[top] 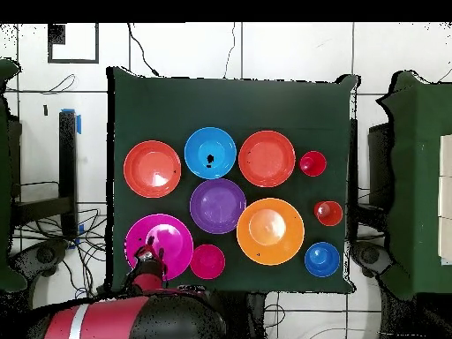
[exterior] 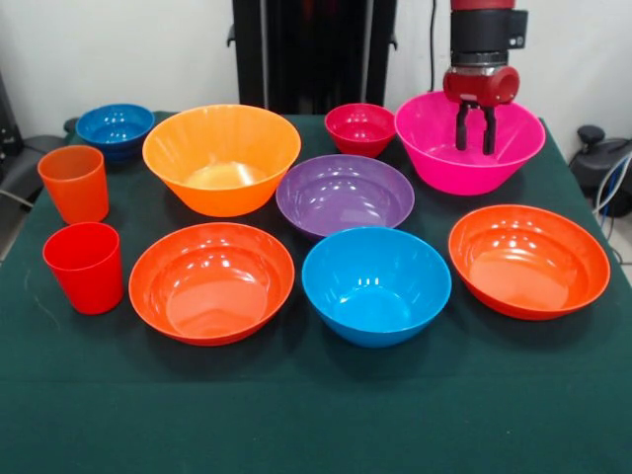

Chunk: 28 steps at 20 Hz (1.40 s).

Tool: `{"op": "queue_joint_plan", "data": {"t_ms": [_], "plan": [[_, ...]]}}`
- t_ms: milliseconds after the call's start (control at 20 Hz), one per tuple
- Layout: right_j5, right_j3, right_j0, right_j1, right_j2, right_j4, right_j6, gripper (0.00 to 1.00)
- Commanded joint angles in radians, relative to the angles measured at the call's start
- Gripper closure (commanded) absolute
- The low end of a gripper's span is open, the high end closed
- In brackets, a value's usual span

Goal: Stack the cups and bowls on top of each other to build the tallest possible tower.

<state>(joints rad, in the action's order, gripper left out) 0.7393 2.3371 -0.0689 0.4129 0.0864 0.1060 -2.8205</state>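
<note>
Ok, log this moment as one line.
gripper: open, empty | over: large pink bowl | stacked: none | cups, bowls: all separate on table

This is a robotics lab: a bench (exterior: 316, 415) draped in dark green cloth stands on a pale tiled floor (top: 282, 48), loose black cables (top: 53, 225) trail over it at the side, and a plain white wall (exterior: 128, 49) rises behind.

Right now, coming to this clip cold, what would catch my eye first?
The spread of bright bowls on the green table: the large orange bowl at the back, the purple bowl at the centre, the light blue bowl in front of it. The tool hangs open over the large pink bowl. Nothing is stacked yet; two cups stand together at one side.
</note>
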Motion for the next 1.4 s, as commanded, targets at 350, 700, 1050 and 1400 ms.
{"op": "queue_joint_plan", "data": {"t_ms": [350,700,1050,1400], "plan": [[0.053,-0.075,0.006,-0.022,0.077,0.061,-0.234,0.0],[-0.021,-0.004,-0.008,0.09,0.071,0.095,-0.221,0.0],[-0.068,0.018,-0.02,0.137,0.089,0.135,-0.235,0.0],[-0.082,0.026,-0.059,0.166,0.111,0.211,-0.265,0.0]]}}
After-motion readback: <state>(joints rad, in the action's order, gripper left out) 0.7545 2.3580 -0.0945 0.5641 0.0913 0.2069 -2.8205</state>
